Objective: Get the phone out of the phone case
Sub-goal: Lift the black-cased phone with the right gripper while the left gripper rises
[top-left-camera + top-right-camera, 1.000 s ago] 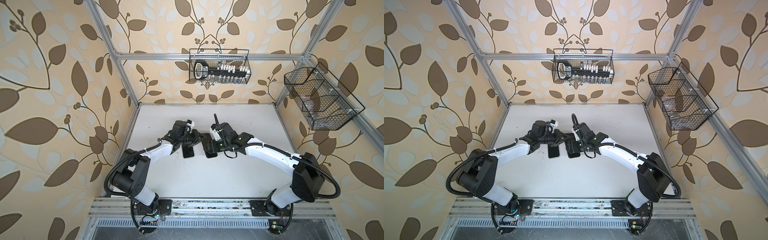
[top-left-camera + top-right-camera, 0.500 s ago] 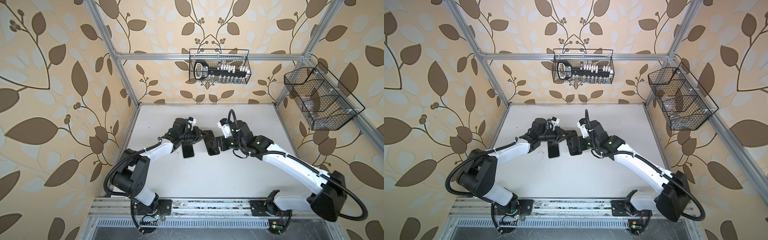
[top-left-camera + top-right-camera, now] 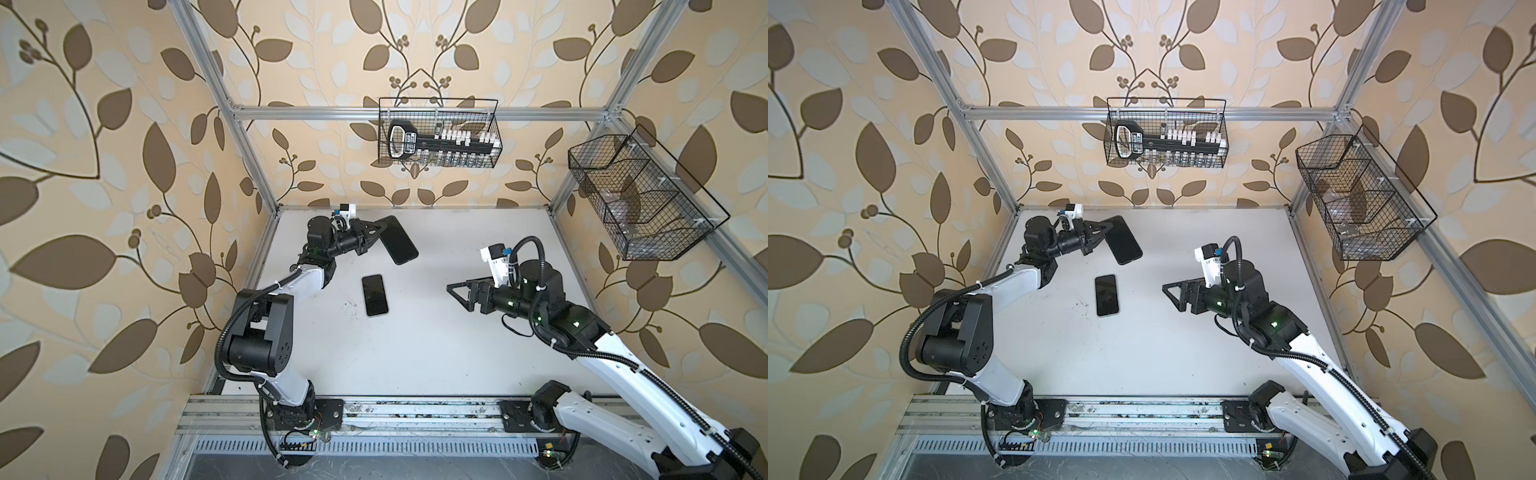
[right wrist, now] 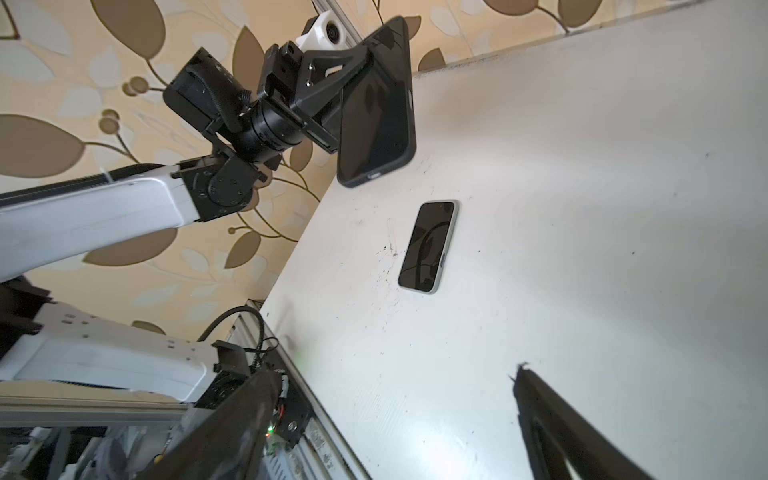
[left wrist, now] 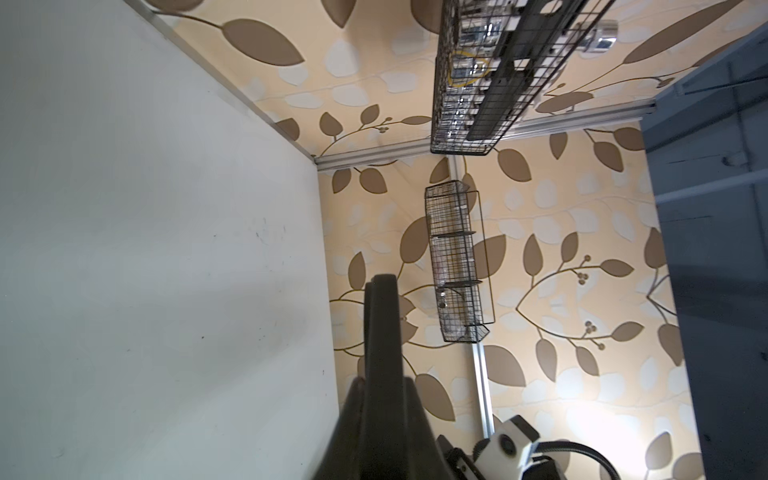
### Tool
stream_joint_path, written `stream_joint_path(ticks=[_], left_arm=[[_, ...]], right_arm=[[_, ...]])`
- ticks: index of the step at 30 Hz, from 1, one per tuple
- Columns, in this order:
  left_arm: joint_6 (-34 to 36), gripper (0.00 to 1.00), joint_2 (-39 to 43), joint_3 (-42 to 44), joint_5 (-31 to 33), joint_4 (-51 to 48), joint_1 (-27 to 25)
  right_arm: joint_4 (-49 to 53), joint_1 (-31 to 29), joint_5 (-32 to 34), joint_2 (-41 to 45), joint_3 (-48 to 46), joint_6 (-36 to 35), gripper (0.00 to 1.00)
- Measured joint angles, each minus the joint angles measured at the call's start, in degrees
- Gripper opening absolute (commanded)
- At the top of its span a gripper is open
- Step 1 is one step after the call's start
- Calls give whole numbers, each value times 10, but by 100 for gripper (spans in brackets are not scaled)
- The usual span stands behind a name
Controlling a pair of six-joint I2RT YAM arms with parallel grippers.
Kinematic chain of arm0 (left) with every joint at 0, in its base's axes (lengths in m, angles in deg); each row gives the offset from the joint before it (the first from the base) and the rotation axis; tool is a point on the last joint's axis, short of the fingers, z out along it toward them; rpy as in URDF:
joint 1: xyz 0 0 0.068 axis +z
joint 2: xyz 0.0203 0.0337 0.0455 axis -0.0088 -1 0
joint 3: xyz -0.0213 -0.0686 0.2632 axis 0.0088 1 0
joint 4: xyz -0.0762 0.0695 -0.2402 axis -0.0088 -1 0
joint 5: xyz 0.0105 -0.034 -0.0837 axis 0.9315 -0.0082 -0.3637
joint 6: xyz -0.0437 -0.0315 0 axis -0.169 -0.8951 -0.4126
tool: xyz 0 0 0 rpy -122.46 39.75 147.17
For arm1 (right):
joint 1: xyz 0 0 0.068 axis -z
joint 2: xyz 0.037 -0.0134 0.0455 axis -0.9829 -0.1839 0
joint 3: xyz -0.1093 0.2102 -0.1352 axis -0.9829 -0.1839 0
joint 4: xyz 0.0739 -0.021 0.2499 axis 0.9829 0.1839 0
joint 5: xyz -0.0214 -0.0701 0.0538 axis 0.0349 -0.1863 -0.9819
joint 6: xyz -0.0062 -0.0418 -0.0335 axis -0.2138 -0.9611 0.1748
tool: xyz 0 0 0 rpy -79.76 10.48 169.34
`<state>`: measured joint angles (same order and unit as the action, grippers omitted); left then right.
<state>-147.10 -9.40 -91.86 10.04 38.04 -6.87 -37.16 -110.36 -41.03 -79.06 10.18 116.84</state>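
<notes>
The phone (image 3: 375,295) (image 3: 1106,295) lies flat and screen-up on the white table, bare, with a pale rim, also in the right wrist view (image 4: 428,247). My left gripper (image 3: 381,228) (image 3: 1109,228) (image 4: 362,56) is shut on one long edge of the black phone case (image 3: 399,240) (image 3: 1123,240) (image 4: 378,112), held tilted in the air behind the phone. The left wrist view shows the case (image 5: 382,332) edge-on between the left gripper (image 5: 382,384) jaws. My right gripper (image 3: 457,296) (image 3: 1173,296) (image 4: 390,382) hangs open and empty, well right of the phone.
A wire basket (image 3: 440,137) with a black tool and small vials hangs on the back wall. Another wire basket (image 3: 644,199) hangs on the right wall. Aluminium frame posts stand at the table's corners (image 3: 266,199).
Both grippers were together at the table's middle. The right gripper opened and drew back to the right. The left lifted the case up and back, leaving the phone on the table.
</notes>
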Motion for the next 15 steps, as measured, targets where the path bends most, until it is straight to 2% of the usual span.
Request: stream_joint_path(ticks=[4,8,11,15], left_arm=[[-100,0,-11,5,-3,126,1],[-129,0,17,48,9,180,1],[-100,0,62,81,23,133,-5],[-3,0,166,94,65,-16,-35]], right_arm=[[-16,0,-18,43,-33,31,87],[-50,-5,-37,42,-48,54,86],[-78,-18,-47,11,-48,60,84],[-123,-37,-57,-38,-48,68,83]])
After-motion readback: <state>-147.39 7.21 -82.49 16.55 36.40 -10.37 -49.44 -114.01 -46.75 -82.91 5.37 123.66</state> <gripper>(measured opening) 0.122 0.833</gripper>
